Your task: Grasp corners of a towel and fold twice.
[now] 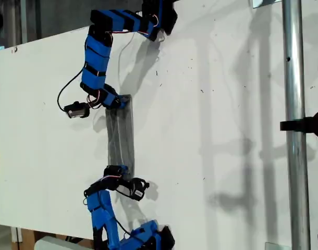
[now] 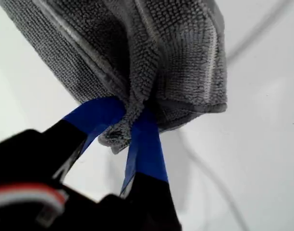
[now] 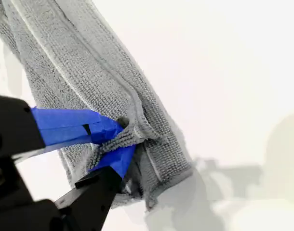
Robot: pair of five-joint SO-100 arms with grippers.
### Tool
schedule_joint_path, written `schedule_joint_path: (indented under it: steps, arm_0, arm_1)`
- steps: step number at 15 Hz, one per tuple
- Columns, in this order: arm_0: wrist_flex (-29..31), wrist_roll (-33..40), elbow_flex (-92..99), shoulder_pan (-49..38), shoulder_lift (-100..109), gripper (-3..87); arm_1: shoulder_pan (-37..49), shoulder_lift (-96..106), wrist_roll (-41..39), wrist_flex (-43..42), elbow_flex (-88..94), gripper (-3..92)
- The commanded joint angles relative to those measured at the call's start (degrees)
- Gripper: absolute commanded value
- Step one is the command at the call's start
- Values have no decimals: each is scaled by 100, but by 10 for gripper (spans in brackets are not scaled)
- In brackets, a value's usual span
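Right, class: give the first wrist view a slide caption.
Blue-tipped pincer pinching a bunched edge of the soft grey white-striped towel above the white table.

The exterior view looked down from above and well back, taking in the white table (image 1: 211,130) and both arms. Each wrist view sat close behind its own blue jaws, looking along them at the grey towel (image 2: 152,57) (image 3: 89,86) (image 1: 120,136). All three views shared that towel and the table surface around it.
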Motion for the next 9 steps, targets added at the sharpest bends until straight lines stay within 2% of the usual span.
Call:
schedule_joint_path:
  steps: [1, 2, 4, 5, 6, 9]
  arm_0:
    - [-53, -211, 132, 123, 105, -26]
    - [-53, -246, 220, 105, 105, -18]
    - [369, -334, 237, 9, 264, 104]
    - [729, -396, 237, -9, 554, 153]
    - [1011, -413, 290, -9, 967, 192]
    - [1802, -536, 483, -79, 2118, 209]
  arm_1:
    - [0, 0, 44, -79, -26, -2]
    - [0, 9, 44, -44, -26, -2]
    - [9, 272, 141, 246, -35, 19]
    - [35, 510, 255, 545, -44, 211]
    - [105, 791, 369, 879, -44, 286]
    - [290, 1644, 431, 1723, 26, 330]
